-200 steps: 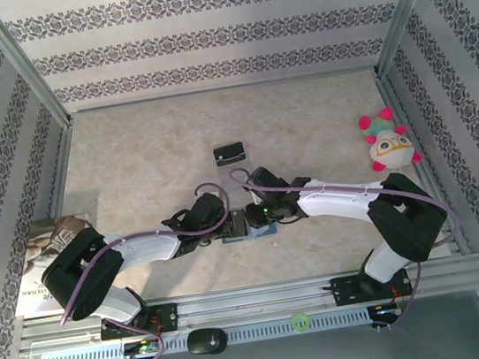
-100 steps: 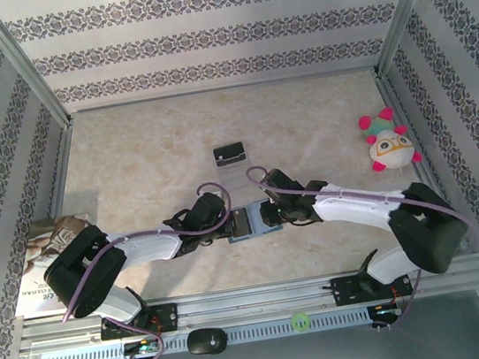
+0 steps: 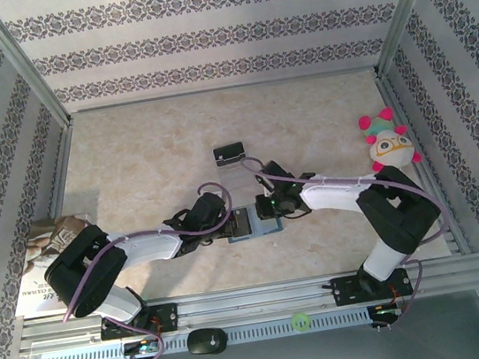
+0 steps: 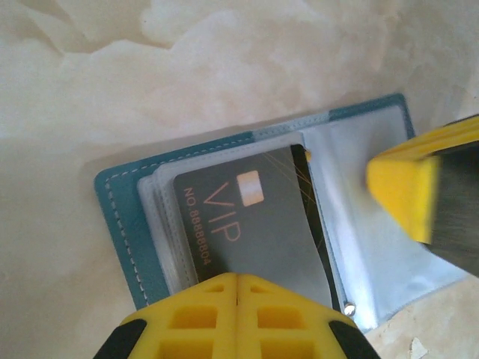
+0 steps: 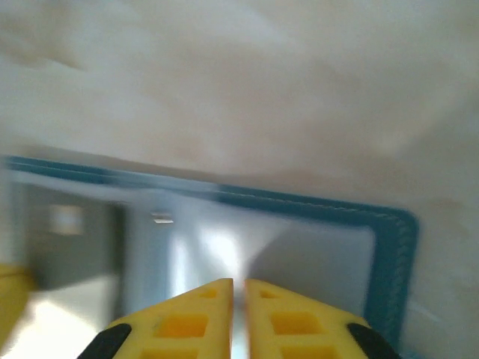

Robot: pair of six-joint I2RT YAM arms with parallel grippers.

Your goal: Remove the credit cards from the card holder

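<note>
The teal card holder (image 3: 255,227) lies open on the marble table between my two grippers. In the left wrist view its (image 4: 120,217) left half shows a grey VIP credit card (image 4: 247,224) tucked in a clear sleeve, with another dark card edge behind it. My left gripper (image 4: 236,278) is shut, its tips resting on the near end of that card. My right gripper (image 5: 239,284) is over the holder's right half (image 5: 389,247), jaws almost together on a raised fold of the clear sleeve (image 5: 224,247). That view is blurred. One right finger (image 4: 404,194) shows in the left wrist view.
A black piece on a clear stand (image 3: 229,152) sits just behind the holder. A plush toy (image 3: 389,142) lies at the right wall. A magazine (image 3: 41,261) lies at the near left. Metal frame posts and patterned walls box in the table.
The right gripper shifted slightly right and back over the holder's right half, and its jaws narrowed. The right elbow swung in and back. The left arm stayed put.
</note>
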